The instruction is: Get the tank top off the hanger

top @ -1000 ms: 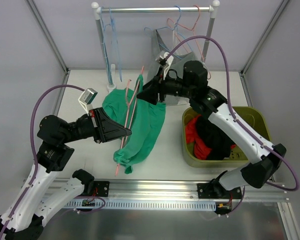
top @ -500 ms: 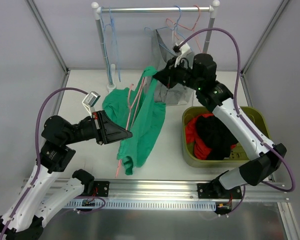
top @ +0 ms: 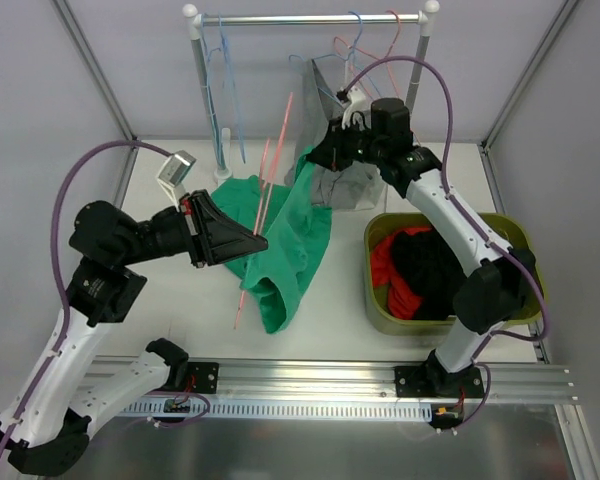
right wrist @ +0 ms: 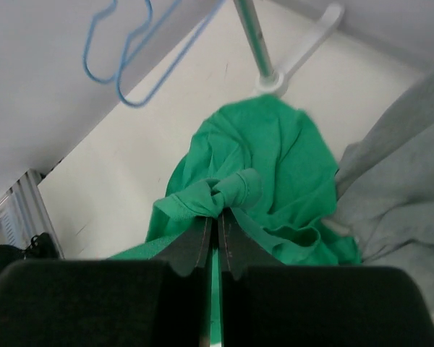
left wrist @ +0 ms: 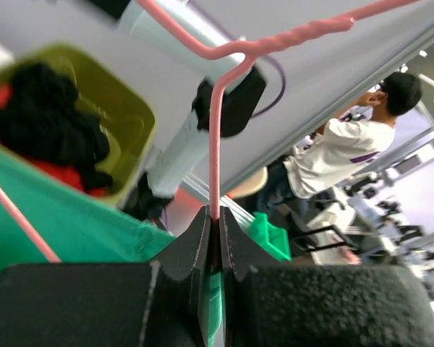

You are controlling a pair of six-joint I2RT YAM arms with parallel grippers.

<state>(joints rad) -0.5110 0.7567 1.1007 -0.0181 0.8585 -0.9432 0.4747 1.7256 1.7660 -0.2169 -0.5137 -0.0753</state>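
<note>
Green tank top (top: 295,238) bunches in right claw (right wrist: 215,215); left claw (left wrist: 214,218) pinches wire hanger (left wrist: 215,137).

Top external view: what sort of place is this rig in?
Probably a robotics lab test cell: white enclosure walls, clothes rack, and a person among desks in the left wrist view.

Item count: green tank top (top: 290,245) ×1; pink hanger (left wrist: 213,144) ×1; grey garment (top: 345,190) ×1; olive bin (top: 515,232) ×1; clothes rack (top: 310,18) ×1. Wire hangers (top: 228,90) on rail: several, exact number unclear.
</note>
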